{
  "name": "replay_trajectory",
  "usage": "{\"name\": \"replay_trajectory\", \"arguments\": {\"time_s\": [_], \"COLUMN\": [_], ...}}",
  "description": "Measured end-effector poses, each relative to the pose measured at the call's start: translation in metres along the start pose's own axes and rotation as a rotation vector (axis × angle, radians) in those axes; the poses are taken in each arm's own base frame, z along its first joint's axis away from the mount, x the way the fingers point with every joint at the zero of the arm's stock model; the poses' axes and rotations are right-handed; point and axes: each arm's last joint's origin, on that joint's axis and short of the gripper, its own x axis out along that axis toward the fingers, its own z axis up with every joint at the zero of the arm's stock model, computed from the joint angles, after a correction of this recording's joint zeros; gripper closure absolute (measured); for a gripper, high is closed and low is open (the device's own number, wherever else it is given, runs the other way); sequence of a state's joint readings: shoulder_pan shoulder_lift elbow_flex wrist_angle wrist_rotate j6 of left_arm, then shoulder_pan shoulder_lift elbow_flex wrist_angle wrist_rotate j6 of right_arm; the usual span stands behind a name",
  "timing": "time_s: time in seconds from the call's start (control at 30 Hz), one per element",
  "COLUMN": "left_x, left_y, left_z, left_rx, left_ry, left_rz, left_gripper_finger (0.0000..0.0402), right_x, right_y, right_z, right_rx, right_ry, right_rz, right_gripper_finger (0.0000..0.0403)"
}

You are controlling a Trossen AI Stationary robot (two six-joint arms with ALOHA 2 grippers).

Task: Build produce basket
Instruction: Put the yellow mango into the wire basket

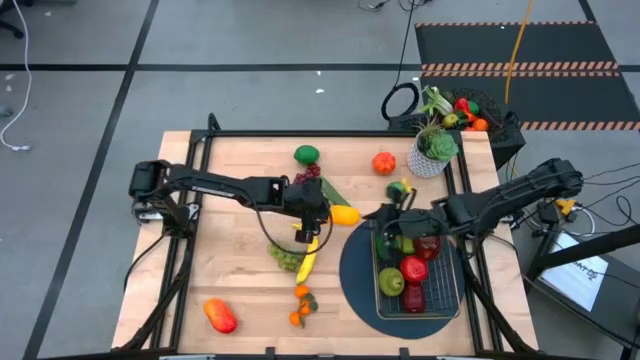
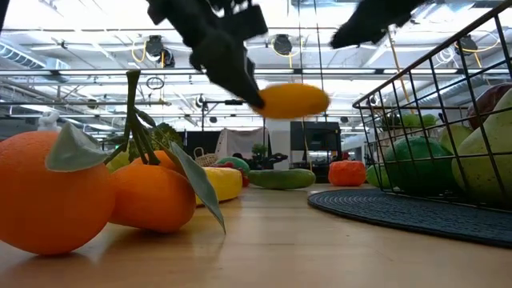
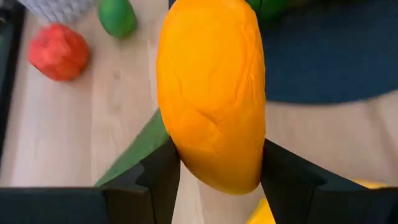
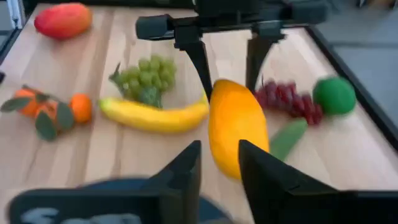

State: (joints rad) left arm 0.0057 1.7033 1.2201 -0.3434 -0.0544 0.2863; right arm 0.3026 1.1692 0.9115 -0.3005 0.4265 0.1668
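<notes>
Orange-yellow mango-like fruit (image 1: 344,214) is held off the table, clamped between the left gripper (image 3: 214,171) fingers. It sits mid-table, just left of the dark round mat (image 1: 352,272) and the basket (image 1: 448,300). In the high view its long axis runs roughly left-right, free end toward the basket; in the left wrist view it sticks straight out past the fingertips.

Key relation: the basket lies right and slightly near of the held fruit. The right gripper (image 1: 388,224) hovers at the basket's far-left corner, between fruit and basket. Its wrist view looks straight at the fruit, and its fingers (image 4: 186,167) stand apart, empty. The right arm is nearer the basket; the left arm has the fruit. Judgement: either a handover or a short carry rightward over the basket rim.

Counts, high view:
- In basket: three red pieces plus about three green ones, overlapping, so the count is uncertain.
- On table: one banana (image 1: 308,258), one green grape bunch (image 1: 284,255), one purple grape bunch (image 1: 306,175), one lime (image 1: 307,155), one red-orange fruit (image 1: 384,162), one red-orange mango (image 1: 220,315), three small oranges with leaves (image 1: 301,303).
- One potted plant (image 1: 434,150) at the far right.
</notes>
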Motion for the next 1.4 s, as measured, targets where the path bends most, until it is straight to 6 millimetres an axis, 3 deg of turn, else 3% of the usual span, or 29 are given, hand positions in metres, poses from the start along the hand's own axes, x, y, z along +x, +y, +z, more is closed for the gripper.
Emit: {"name": "replay_trajectory", "arguments": {"time_s": [0.17, 0.4, 0.6, 0.77, 0.97, 1.4], "left_x": [-0.021, -0.026, -0.026, -0.026, -0.026, -0.026], "left_y": [-0.008, -0.018, -0.020, -0.021, -0.020, -0.021], "left_z": [0.010, 0.012, 0.012, 0.014, 0.015, 0.018], "left_rx": [0.019, 0.048, 0.065, 0.064, 0.063, 0.022], "left_ry": [-0.064, -0.050, -0.050, -0.064, -0.077, -0.091], "left_rz": [-0.004, 0.012, 0.026, 0.028, 0.033, 0.069], "left_gripper_finger": [0.0199, 0.0208, 0.0200, 0.0208, 0.0199, 0.0191], "right_x": [0.023, 0.035, 0.041, 0.046, 0.050, 0.049], "right_y": [0.001, -0.003, -0.006, -0.009, -0.012, -0.013], "right_z": [0.008, 0.011, 0.007, 0.005, 0.003, 0.002], "right_rx": [-0.047, -0.037, 0.030, 0.071, 0.083, 0.074], "right_ry": [-0.071, -0.104, -0.058, -0.031, -0.011, 0.004], "right_rz": [-0.041, -0.064, -0.048, 0.035, 0.017, 0.022], "right_gripper_finger": [0.0207, 0.0075, 0.0009, 0.0012, 0.0038, 0.0156]}}
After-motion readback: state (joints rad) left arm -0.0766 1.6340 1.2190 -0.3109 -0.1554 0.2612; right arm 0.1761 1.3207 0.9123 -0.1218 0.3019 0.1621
